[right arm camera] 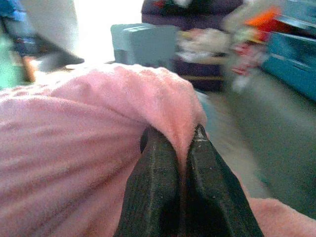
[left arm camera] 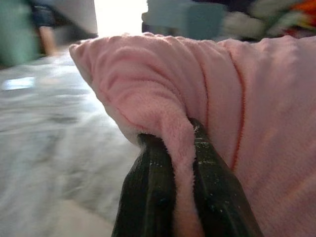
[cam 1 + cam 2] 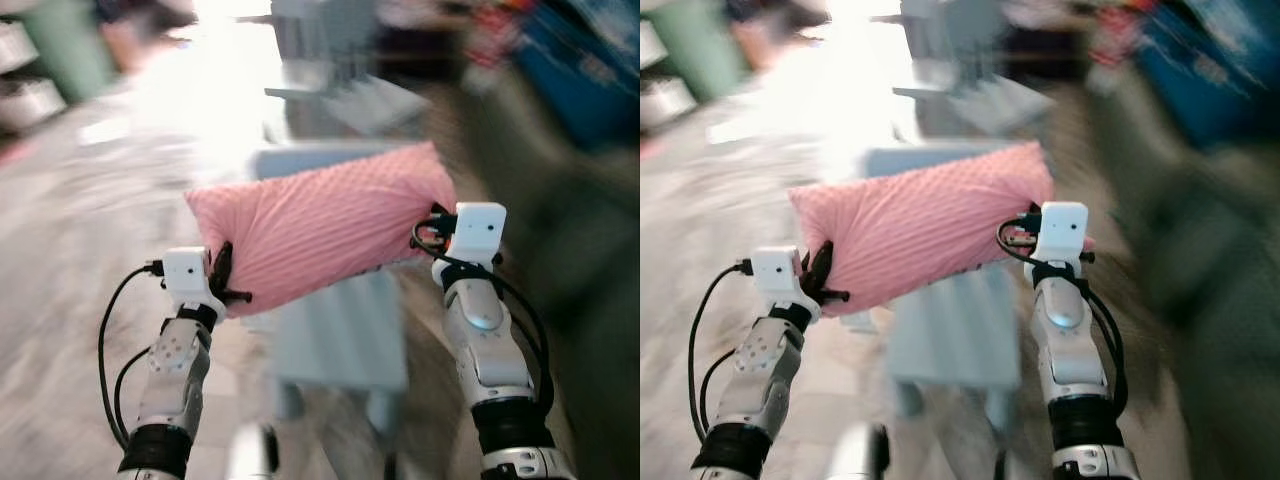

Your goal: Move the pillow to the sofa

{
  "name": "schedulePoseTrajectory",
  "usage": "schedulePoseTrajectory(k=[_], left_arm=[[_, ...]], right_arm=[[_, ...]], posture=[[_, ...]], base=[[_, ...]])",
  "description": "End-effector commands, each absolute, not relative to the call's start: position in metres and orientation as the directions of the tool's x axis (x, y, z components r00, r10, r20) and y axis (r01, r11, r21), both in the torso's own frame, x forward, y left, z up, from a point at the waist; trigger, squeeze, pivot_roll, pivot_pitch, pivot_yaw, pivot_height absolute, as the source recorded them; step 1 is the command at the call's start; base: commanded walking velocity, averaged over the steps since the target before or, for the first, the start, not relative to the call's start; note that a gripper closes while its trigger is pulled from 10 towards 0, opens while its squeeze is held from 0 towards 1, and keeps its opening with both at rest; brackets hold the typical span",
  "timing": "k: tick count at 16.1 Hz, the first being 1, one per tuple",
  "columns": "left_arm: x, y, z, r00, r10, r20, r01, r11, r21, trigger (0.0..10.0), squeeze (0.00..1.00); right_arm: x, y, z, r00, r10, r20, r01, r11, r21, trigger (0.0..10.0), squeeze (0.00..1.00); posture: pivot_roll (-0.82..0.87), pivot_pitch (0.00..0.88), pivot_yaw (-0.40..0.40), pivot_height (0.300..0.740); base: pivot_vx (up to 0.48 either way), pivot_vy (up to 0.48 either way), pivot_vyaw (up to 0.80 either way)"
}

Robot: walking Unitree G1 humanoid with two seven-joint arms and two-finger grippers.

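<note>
A pink ribbed pillow (image 3: 320,225) hangs in the air between my two arms, held lengthwise and tilted up toward the right. My left gripper (image 3: 222,275) is shut on the pillow's left corner; in the left wrist view its black fingers (image 2: 153,192) pinch a fold of pink fabric (image 2: 180,148). At the right end my right gripper (image 3: 438,228) is shut on the other corner, and the right wrist view has its fingers (image 1: 158,192) clamped on pink cloth (image 1: 98,128). A dark grey-green sofa (image 3: 570,270) runs along the right side, blurred.
A pale blue-grey small chair (image 3: 345,340) stands directly below the pillow. Another grey piece of furniture (image 3: 340,90) is further ahead. A blue container (image 3: 590,70) sits at the far right. A green bin stands blurred at the far left. Light floor (image 3: 70,220) spreads to the left.
</note>
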State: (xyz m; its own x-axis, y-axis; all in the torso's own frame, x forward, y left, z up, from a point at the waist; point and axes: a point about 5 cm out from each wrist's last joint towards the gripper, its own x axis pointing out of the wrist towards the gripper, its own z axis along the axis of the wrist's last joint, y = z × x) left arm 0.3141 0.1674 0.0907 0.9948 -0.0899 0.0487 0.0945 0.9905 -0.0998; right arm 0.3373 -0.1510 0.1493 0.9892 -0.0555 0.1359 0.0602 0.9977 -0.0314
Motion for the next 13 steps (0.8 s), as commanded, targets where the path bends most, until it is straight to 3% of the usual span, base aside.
schedulePoseTrajectory(k=[1, 13], left_arm=[[0.3124, 0.1816, 0.0902, 0.998, -0.04, 0.045, 0.044, 0.995, -0.091, 0.0, 0.0], [0.3123, 0.1789, 0.088, 0.998, -0.049, 0.034, 0.052, 0.993, -0.102, 0.0, 0.0]], right_arm=[[0.3381, -0.1578, 0.1686, 0.971, -0.105, 0.213, 0.11, 0.994, -0.014, 0.0, 0.0], [0.3371, -0.159, 0.1713, 0.969, -0.111, 0.22, 0.117, 0.993, -0.013, 0.0, 0.0]], posture=[[-0.12, 0.0, 0.073, 0.733], [-0.13, 0.0, 0.073, 0.74]], base=[[0.0, 0.0, 0.0], [0.0, 0.0, 0.0]])
